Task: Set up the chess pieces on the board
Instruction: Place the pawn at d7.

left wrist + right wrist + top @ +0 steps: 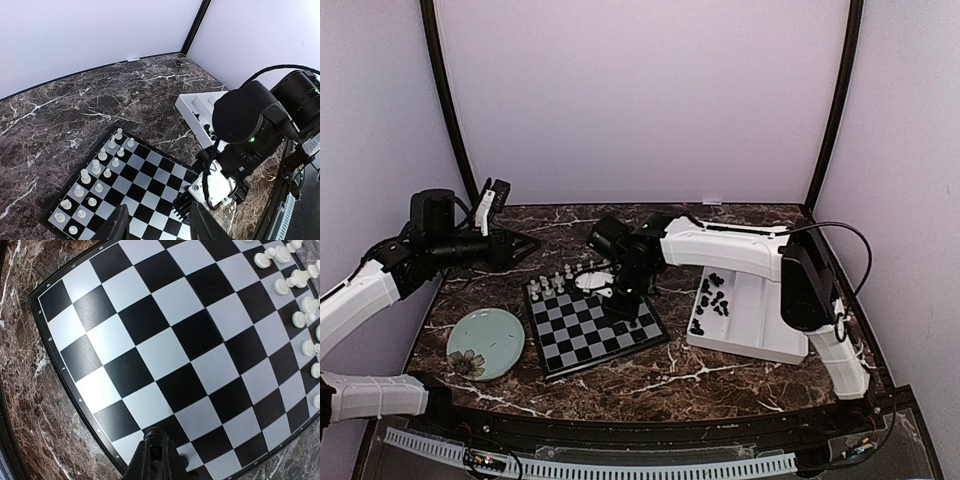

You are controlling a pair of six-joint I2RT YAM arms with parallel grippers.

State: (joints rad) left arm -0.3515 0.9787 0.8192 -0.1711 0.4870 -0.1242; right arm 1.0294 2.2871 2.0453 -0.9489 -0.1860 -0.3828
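Note:
The board [582, 330] lies mid-table, black and light-grey checks in a black border. Several white chess pieces [553, 284] stand in two rows along its far-left side, also seen in the left wrist view [95, 170] and the right wrist view [295, 285]. My right gripper [623, 300] hangs low over the board's near-right squares [165, 335], shut [161, 441] on a small black chess piece [159, 430]. Raised left of the board, my left gripper [525, 243] is open [160, 227] and holds nothing. Several more black pieces [713, 296] lie in the white tray.
The white compartment tray [760, 330] sits right of the board. A round pale-green plate [485, 343] lies to its left. The right arm [720, 245] spans above the table behind the board.

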